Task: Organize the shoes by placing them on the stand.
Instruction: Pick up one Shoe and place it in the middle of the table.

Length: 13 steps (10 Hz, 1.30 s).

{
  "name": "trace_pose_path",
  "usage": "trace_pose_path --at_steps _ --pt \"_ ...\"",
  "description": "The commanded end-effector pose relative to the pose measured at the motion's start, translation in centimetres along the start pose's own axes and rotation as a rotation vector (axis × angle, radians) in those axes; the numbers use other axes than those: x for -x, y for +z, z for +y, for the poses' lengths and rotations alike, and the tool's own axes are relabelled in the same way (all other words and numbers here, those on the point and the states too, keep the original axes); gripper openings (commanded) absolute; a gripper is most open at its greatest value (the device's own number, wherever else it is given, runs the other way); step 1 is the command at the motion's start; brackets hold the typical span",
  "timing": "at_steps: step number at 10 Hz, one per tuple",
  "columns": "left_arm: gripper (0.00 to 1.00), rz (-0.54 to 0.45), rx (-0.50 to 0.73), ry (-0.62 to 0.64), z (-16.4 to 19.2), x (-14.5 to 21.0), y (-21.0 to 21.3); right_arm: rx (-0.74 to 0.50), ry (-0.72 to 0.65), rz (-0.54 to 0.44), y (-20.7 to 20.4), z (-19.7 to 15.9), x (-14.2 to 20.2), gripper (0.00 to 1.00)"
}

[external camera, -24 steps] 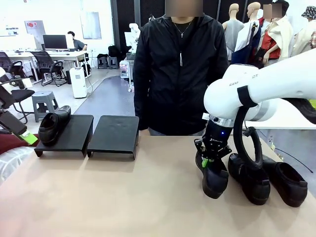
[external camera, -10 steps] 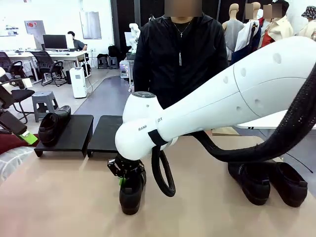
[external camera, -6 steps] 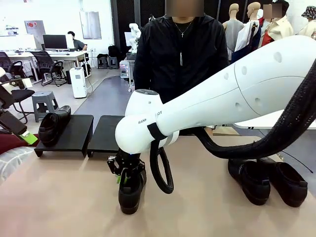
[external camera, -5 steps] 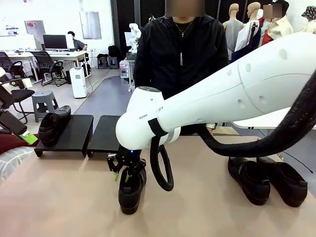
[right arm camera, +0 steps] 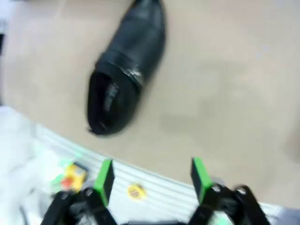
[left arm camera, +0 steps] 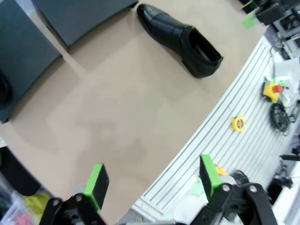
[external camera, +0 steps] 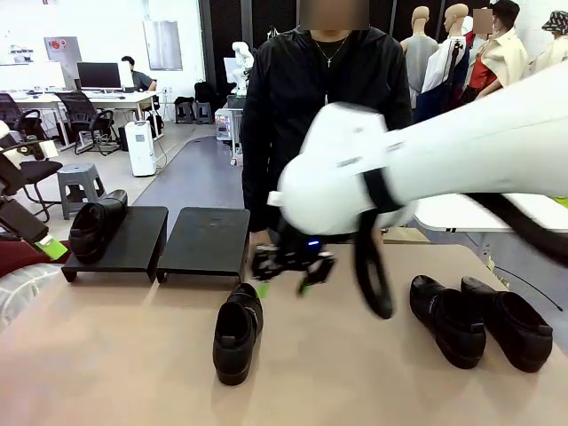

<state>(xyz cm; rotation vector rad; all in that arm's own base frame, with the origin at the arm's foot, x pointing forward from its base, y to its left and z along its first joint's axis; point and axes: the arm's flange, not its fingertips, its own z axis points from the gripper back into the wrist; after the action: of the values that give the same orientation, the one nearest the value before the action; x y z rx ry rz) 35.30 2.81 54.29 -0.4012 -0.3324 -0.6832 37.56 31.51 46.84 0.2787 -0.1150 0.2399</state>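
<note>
One black shoe (external camera: pixel 234 332) lies free on the table in front of the stand, toe away from me; it is also the shoe (right arm camera: pixel 126 70) below my right gripper (right arm camera: pixel 152 178) and the shoe (left arm camera: pixel 180 40) far ahead in the left wrist view. My right gripper (external camera: pixel 284 286) hovers open just above and behind it, holding nothing. Another shoe (external camera: pixel 96 226) rests on the left panel of the stand (external camera: pixel 142 244); the right panel (external camera: pixel 206 241) is bare. Two shoes (external camera: pixel 448 321) (external camera: pixel 512 327) stand side by side at the table's right. My left gripper (left arm camera: pixel 153 180) is open and empty above the table's near edge.
A person in a black jacket (external camera: pixel 324 115) stands at the far side of the table, just behind the stand's right end. My right arm's white body (external camera: pixel 444 160) and its cable loop (external camera: pixel 373 284) hang over the table's middle. Bare tabletop (external camera: pixel 115 355) lies at front left.
My right gripper has opened and let go of the shoe, which now lies on the table. The gripper has risen and swung to the right, away from the shoe.
</note>
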Motion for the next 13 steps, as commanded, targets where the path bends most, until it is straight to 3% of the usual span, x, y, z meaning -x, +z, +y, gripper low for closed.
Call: trace_pose_path --at_steps 1,3,5,7,8,9,10,13 --pt "1.00 -0.023 0.007 0.017 -0.2 -0.1 -0.2 -0.118 0.077 0.084 8.2 -9.2 2.0 1.00" --pt "1.00 -0.023 0.007 0.017 -0.2 -0.1 -0.2 -0.384 0.089 0.029 15.4 -19.2 3.8 1.00" --pt "1.00 -0.023 0.007 0.017 -0.2 -0.1 -0.2 -0.440 -0.018 -0.042 18.9 -27.7 8.5 1.00" --pt "1.00 -0.023 0.007 0.017 -0.2 -0.1 -0.2 -0.538 -0.100 -0.248 19.4 -33.0 14.3 1.00" --pt "1.00 -0.023 0.007 0.017 -0.2 -0.1 -0.2 -0.526 -0.169 -0.297 18.6 -34.3 16.0 1.00" --pt "1.00 -0.023 0.007 0.017 -0.2 -0.1 -0.2 -0.444 -0.228 -0.274 17.1 -34.8 16.4 1.00" --pt "1.00 -0.023 0.007 0.017 -0.2 -0.1 -0.2 -0.512 -0.149 -0.200 20.4 -35.2 15.0 1.00" --pt "1.00 -0.023 0.007 0.017 -0.2 -0.1 -0.2 -0.512 -0.149 -0.200 20.4 -35.2 15.0 1.00"
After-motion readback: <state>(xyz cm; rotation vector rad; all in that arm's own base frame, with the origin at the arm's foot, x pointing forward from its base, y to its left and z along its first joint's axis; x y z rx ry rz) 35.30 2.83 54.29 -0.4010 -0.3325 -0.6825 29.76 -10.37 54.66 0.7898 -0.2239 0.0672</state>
